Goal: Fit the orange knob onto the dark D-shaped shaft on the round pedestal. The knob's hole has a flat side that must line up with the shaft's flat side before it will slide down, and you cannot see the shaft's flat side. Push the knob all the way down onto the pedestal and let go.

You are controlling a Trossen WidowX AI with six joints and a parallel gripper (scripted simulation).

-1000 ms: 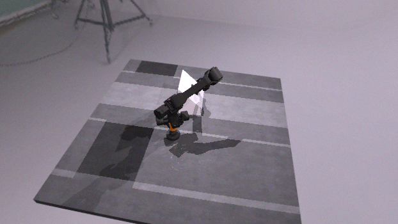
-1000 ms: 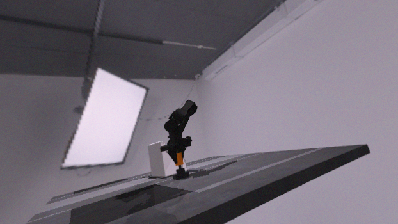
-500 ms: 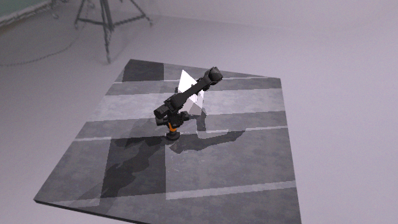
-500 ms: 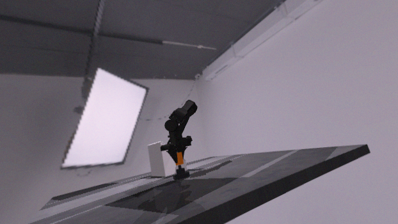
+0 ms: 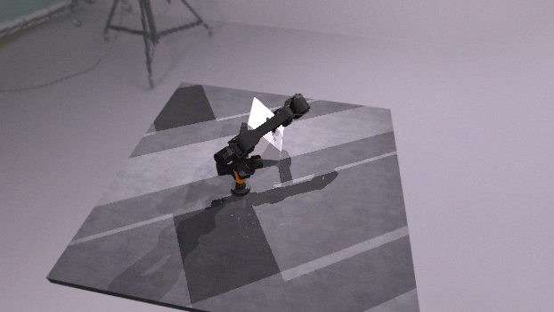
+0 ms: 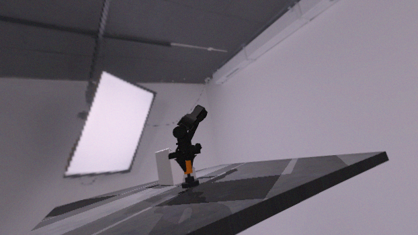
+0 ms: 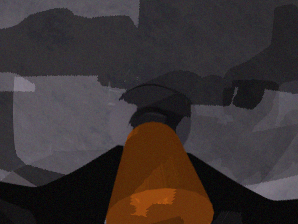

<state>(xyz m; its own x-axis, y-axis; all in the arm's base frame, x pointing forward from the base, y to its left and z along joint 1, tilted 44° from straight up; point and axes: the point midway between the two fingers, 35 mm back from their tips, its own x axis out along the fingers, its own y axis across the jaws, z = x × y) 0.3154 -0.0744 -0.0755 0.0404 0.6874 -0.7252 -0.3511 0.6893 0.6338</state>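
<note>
The orange knob (image 5: 237, 177) (image 6: 188, 166) (image 7: 155, 172) is upright between the fingers of my gripper (image 5: 240, 175) (image 6: 188, 165) (image 7: 153, 155), which is shut on it. The round dark pedestal (image 5: 240, 192) (image 6: 190, 183) (image 7: 156, 93) stands on the table directly below the knob. In the exterior view a short length of the dark shaft (image 6: 189, 176) shows between the knob's lower end and the pedestal, so the knob is not down on the pedestal. Whether the shaft's tip is inside the hole cannot be seen. The flat sides are hidden.
The grey patterned table (image 5: 347, 250) (image 6: 312, 181) carries the arm and its shadows. A white upright panel (image 5: 259, 115) (image 6: 164, 168) stands behind the arm. A tripod (image 5: 149, 53) stands on the floor beyond the table, and a large bright lamp panel (image 6: 111, 127) is in the background.
</note>
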